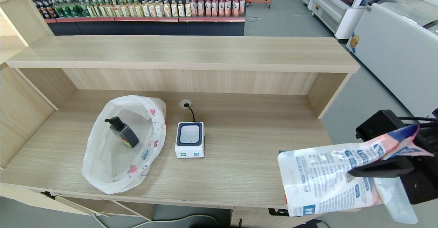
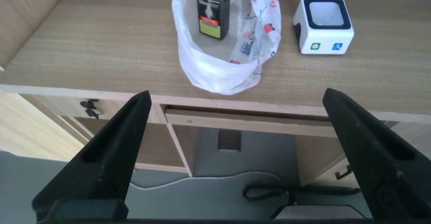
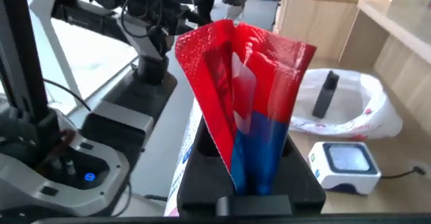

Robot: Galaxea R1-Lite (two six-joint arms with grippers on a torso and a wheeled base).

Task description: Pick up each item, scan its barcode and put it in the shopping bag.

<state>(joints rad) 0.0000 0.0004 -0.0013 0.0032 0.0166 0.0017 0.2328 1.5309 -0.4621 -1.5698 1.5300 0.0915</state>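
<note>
right gripper point(image 1: 390, 156) clamped on packet point(image 1: 321, 180), lower right | packet long axis points frame-left | scanner point(image 1: 190, 139) centre frame, well left of it | left gripper point(image 2: 237, 99) spread, empty

The right claw point(image 1: 379, 146) is clamped on a printed packet point(image 1: 318, 180) by the table's point(image 1: 239, 166) right corner. The left claw's point(image 2: 237, 99) jaws stand wide apart.

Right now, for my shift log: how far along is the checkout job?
Done: the pump bottle lies inside the shopping bag. In hand: the right claw is shut on a printed pouch, held beyond the right end of the counter, away from the scanner. Left: scan that pouch and bag it. The left claw hangs open and empty before the counter.
</note>
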